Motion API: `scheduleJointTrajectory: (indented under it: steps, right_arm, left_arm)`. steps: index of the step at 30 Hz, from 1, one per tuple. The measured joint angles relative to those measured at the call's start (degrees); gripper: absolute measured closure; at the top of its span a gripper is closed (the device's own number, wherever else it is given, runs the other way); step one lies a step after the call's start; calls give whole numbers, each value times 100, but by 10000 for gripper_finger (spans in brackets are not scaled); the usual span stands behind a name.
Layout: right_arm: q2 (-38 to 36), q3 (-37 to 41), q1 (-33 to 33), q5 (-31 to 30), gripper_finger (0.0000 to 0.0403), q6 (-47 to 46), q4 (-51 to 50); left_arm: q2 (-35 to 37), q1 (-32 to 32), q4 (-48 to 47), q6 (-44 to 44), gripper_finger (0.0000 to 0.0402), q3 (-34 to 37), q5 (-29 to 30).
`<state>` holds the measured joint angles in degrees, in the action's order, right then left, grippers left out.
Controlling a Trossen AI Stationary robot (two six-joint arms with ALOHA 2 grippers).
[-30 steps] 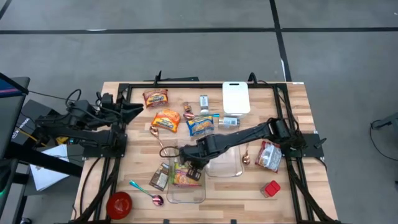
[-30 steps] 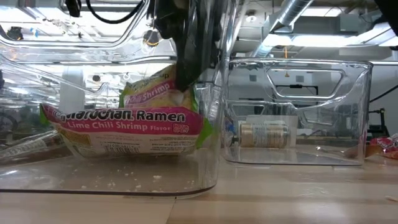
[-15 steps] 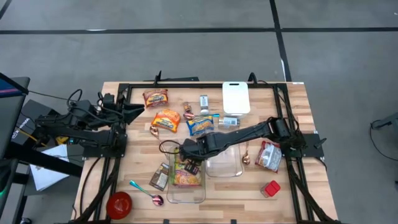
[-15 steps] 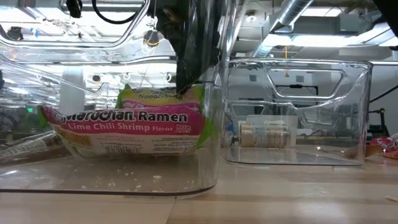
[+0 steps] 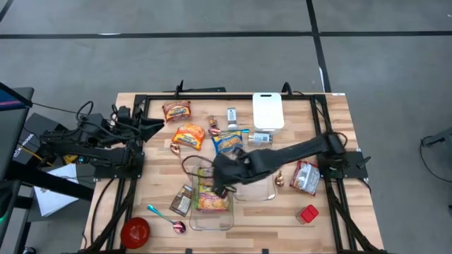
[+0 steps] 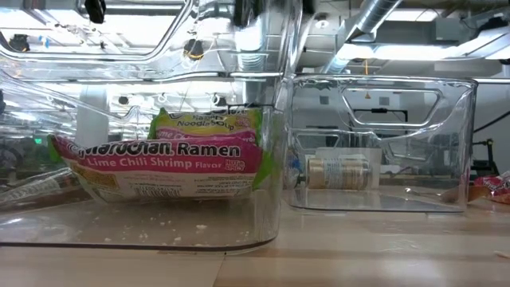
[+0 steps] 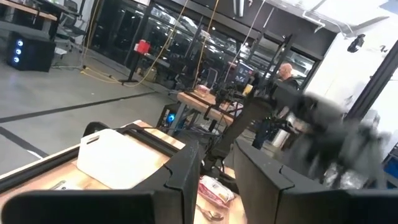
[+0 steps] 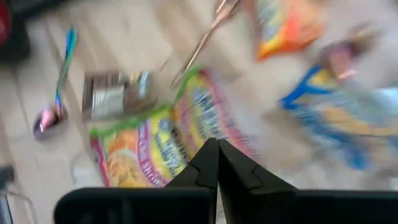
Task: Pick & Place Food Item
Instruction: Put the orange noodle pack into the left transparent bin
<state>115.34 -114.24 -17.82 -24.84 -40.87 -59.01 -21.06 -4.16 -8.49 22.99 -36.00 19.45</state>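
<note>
Our right gripper (image 8: 217, 163) hangs with its fingers pressed together, holding nothing, above the clear bin (image 5: 212, 221) at the near middle of the table. Below it, the ramen packet (image 5: 209, 199) lies flat inside that bin. Our left gripper (image 7: 214, 180) waits far off at the left edge, its fingers a little apart and empty. We judge the risk to be the arm clipping the bin's wall and shifting it, or knocking the spoon (image 5: 277, 174) beside the second bin (image 5: 258, 190).
</note>
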Motion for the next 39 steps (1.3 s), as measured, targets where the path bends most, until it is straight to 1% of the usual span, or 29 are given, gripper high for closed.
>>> scheduleJointTrajectory:
  steps: [4, 6, 10, 14, 17, 19, 21, 23, 27, 30, 32, 35, 39]
  right_arm:
    - [-870, 94, -404, -1269, 403, -547, -478]
    - [-1244, 154, -601, -1795, 403, -815, -739]
    - [-1944, 202, -929, -2570, 403, -1304, -1258]
    - [-2449, 202, -1163, -3175, 403, -1511, -1453]
    - [-2675, 202, -1258, -3590, 403, -1383, -1458]
    - [-2819, 202, -1241, -3696, 403, -1224, -1483]
    - [-2959, 202, -1142, -3692, 403, -1046, -1492]
    - [-3096, 202, -1015, -3692, 403, -933, -1501]
    - [-3388, 202, -659, -3682, 402, -638, -1493]
    - [-3586, 202, -360, -3671, 392, -406, -1490]
    - [-3702, 202, -175, -3667, 382, -363, -1492]
    - [-3831, 202, -7, -3667, 367, -349, -1562]
    - [-3876, 202, 37, -3654, 353, -349, -1581]
  left_arm:
    - [-24, 0, -124, 6, 309, 1, -439]
    - [-75, -2, -190, 43, 309, -1, -574]
    - [-334, -2, -290, 221, 300, 7, -478]
    - [-847, 0, -6, 280, 279, 10, 27]
    - [-1367, 10, 286, 412, 255, 8, 799]
    - [-1703, 134, 258, 799, 235, 10, 1299]
    - [-2016, 422, 129, 1282, 213, 10, 1463]
    - [-2302, 780, -5, 1723, 190, 10, 1422]
    - [-2880, 1717, -360, 2217, 155, 10, 796]
    - [-3230, 2515, -350, 2243, 146, 10, 81]
    - [-3462, 3040, -350, 2215, 146, 10, -415]
    - [-3773, 3759, -350, 1880, 155, 10, -1196]
    - [-4178, 4471, -390, 1578, 170, 10, -2426]
